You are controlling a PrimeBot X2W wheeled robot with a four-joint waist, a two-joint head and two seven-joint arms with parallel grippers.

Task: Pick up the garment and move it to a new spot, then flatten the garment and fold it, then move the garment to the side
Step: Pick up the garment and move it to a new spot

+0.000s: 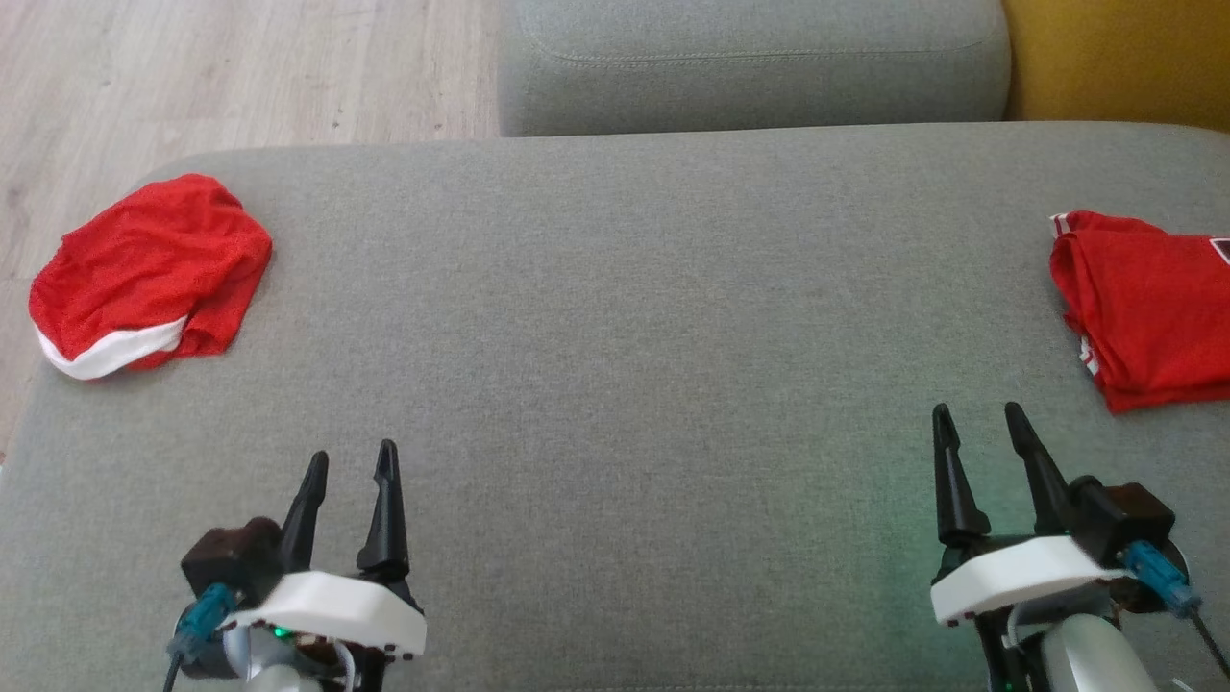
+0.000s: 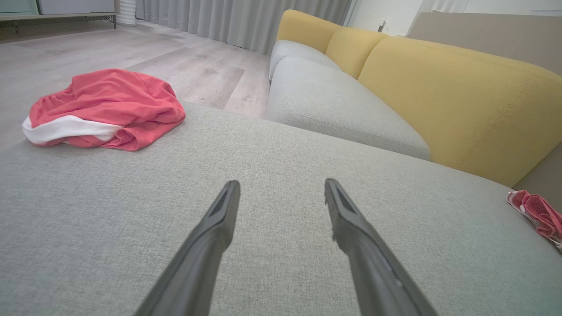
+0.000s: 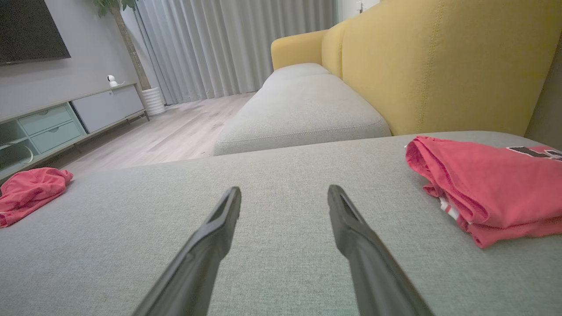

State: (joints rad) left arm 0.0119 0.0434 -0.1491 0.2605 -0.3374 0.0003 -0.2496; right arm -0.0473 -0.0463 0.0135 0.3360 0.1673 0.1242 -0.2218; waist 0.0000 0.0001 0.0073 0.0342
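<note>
Red, crumpled, white-banded garment (image 1: 144, 274) lies at the far left corner of the grey sofa seat (image 1: 625, 336); a folded red garment (image 1: 1143, 308) lies at right. Left hand (image 1: 353, 452) and right hand (image 1: 980, 408): open, empty. Right wrist view adds a cabinet (image 3: 66, 118) and curtains (image 3: 228, 44).

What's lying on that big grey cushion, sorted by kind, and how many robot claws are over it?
Red garments: 2, the crumpled red garment and the folded red garment
Open grippers: 2, the left gripper and the right gripper
Total: 4
</note>
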